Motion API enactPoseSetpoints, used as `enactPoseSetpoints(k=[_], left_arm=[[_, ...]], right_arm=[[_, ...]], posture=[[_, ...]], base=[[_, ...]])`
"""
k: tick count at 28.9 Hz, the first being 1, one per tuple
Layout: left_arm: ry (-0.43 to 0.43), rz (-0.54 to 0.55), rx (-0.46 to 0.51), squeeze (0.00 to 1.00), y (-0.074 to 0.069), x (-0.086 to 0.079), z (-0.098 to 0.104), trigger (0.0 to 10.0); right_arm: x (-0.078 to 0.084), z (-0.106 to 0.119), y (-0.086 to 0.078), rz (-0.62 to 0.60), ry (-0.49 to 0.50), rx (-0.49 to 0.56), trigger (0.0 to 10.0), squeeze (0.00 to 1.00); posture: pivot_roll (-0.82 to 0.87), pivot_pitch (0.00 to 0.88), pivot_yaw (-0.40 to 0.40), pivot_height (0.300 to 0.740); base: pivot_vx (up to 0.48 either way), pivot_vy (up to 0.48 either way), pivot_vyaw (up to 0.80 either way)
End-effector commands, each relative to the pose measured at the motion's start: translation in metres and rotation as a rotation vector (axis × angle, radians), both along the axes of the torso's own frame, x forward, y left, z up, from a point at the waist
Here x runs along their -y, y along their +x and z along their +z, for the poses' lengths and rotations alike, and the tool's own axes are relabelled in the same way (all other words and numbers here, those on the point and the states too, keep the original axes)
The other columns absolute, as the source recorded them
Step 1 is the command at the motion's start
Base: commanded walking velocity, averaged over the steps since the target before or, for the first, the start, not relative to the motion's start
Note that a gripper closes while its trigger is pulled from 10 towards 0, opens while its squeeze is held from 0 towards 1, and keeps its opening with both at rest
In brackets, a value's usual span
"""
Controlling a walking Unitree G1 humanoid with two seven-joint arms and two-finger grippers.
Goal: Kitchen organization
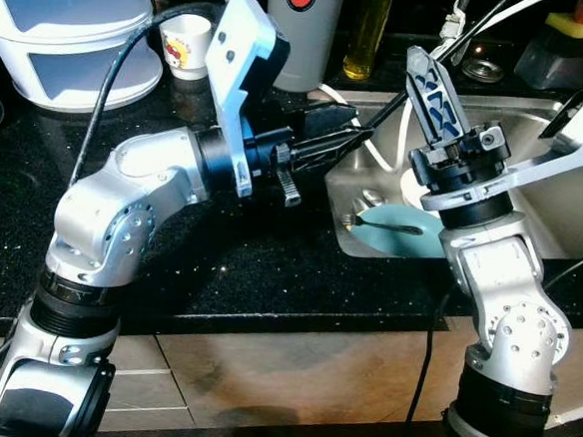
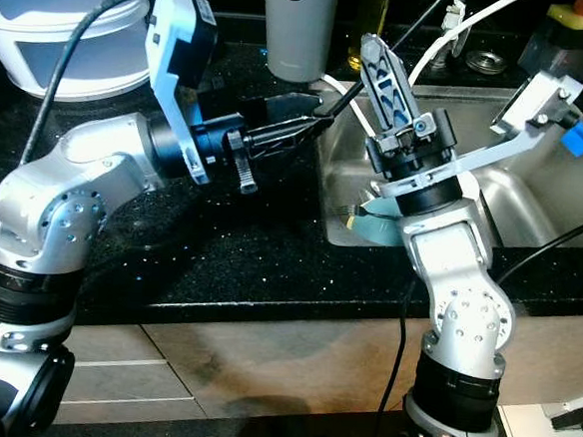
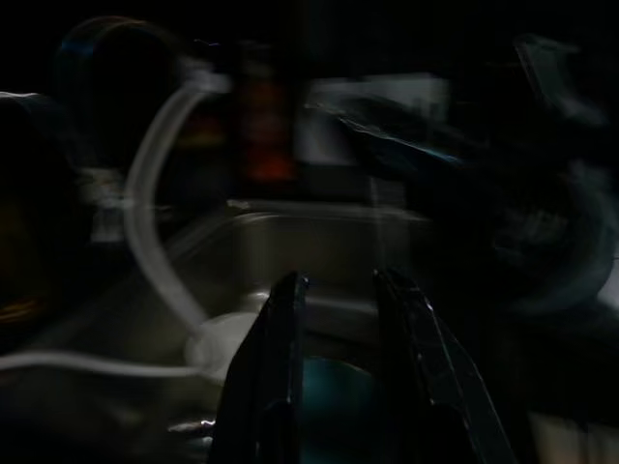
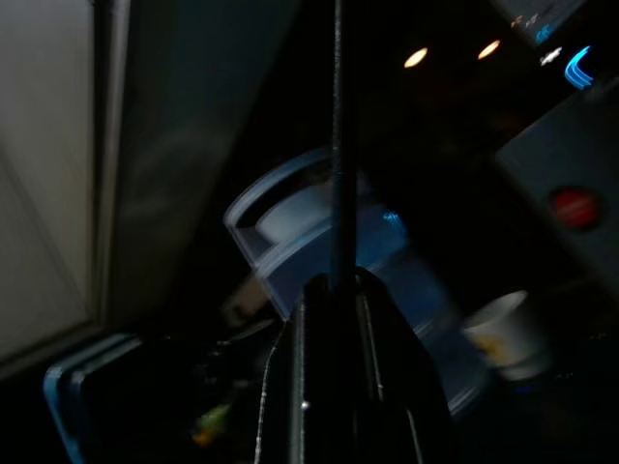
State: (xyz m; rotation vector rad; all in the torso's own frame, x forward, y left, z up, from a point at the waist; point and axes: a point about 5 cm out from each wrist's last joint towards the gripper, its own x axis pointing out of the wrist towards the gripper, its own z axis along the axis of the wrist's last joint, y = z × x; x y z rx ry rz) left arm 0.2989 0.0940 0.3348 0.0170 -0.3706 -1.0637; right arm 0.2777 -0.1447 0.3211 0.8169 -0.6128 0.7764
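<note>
A light blue plate (image 1: 415, 243) lies in the steel sink (image 1: 558, 202), near its left front corner, with a black-handled utensil (image 1: 391, 226) resting on it. My left gripper (image 1: 360, 136) reaches across the black counter to the sink's left rim. Its fingers (image 3: 280, 329) are open a little with nothing between them, and the plate (image 3: 334, 387) lies beyond. My right gripper (image 1: 416, 55) points up above the plate, shut. In the right wrist view a thin black line rises from its fingertips (image 4: 334, 282); I cannot tell whether it is held.
At the back of the black counter (image 1: 219, 258) stand a white tiered container (image 1: 74, 33), a paper cup (image 1: 187, 43), a grey flask (image 1: 305, 29) and a yellow bottle (image 1: 366, 34). A white hose (image 1: 376, 149) hangs into the sink. A sponge tub (image 1: 563, 52) sits behind it.
</note>
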Motion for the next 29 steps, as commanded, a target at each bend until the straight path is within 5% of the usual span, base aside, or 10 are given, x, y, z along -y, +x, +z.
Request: enactPoseSetpoints(k=[1, 3, 4, 8, 14, 18, 20, 24, 25, 29], left_arm=[[-0.134, 0.137, -0.014, 0.0, 0.01, -0.029, 0.01, 10.0], [-0.134, 0.137, -0.014, 0.0, 0.01, -0.029, 0.01, 10.0], [-0.242, 0.21, -0.063, 0.0, 0.014, -0.055, 0.01, 10.0], [-0.303, 0.288, -0.109, 0.0, 0.015, -0.075, 0.004, 10.0], [-0.26, 0.584, -0.294, 0.0, 0.033, -0.085, -0.04, 10.0], [-0.235, 0.593, -0.294, 0.0, 0.03, -0.078, -0.048, 10.0], [-0.221, 0.58, -0.297, 0.0, 0.026, -0.071, -0.052, 10.0], [-0.215, 0.598, -0.326, 0.0, 0.026, -0.066, -0.059, 10.0], [-0.206, 0.612, -0.331, 0.0, 0.026, -0.064, -0.062, 10.0], [-0.162, 0.652, -0.332, 0.0, 0.026, -0.053, -0.072, 10.0]], right_arm=[[0.02, 0.001, 0.012, -0.24, -0.05, -0.019, 10.0, 0.0], [0.02, 0.001, 0.012, -0.24, -0.05, -0.019, 10.0, 0.0], [0.044, 0.0, 0.035, -0.55, -0.118, -0.09, 10.0, 0.0], [0.065, -0.003, 0.055, -0.837, -0.239, -0.123, 10.0, 0.0], [0.058, -0.044, 0.093, -1.031, -0.636, -0.262, 10.0, 0.0], [0.054, -0.062, 0.102, -1.019, -0.694, -0.321, 10.0, 0.0], [0.05, -0.069, 0.104, -1.021, -0.695, -0.299, 10.0, 1.0], [0.05, -0.035, 0.088, -1.087, -0.558, -0.094, 10.0, 1.0], [0.052, -0.016, 0.077, -1.111, -0.491, -0.012, 10.0, 0.0], [0.047, 0.023, 0.045, -1.117, -0.437, 0.192, 10.0, 0.0]], posture=[[0.15, 0.096, -0.004, 0.74], [0.15, 0.096, -0.004, 0.74], [0.16, 0.096, -0.003, 0.74], [0.16, 0.095, -0.005, 0.74], [0.19, 0.088, -0.011, 0.74], [0.19, 0.084, -0.016, 0.74], [0.19, 0.081, -0.016, 0.74], [0.18, 0.078, -0.008, 0.74], [0.17, 0.077, -0.004, 0.74], [0.17, 0.076, -0.002, 0.74]], base=[[0.0, 0.0, 0.0], [0.0, 0.0, 0.0], [0.0, 0.0, 0.0], [0.0, 0.0, 0.0], [0.0, 0.0, 0.0], [0.0, 0.0, 0.0], [0.0, 0.0, 0.0], [0.0, 0.0, 0.0], [0.0, 0.0, 0.0], [0.0, 0.0, 0.0]])
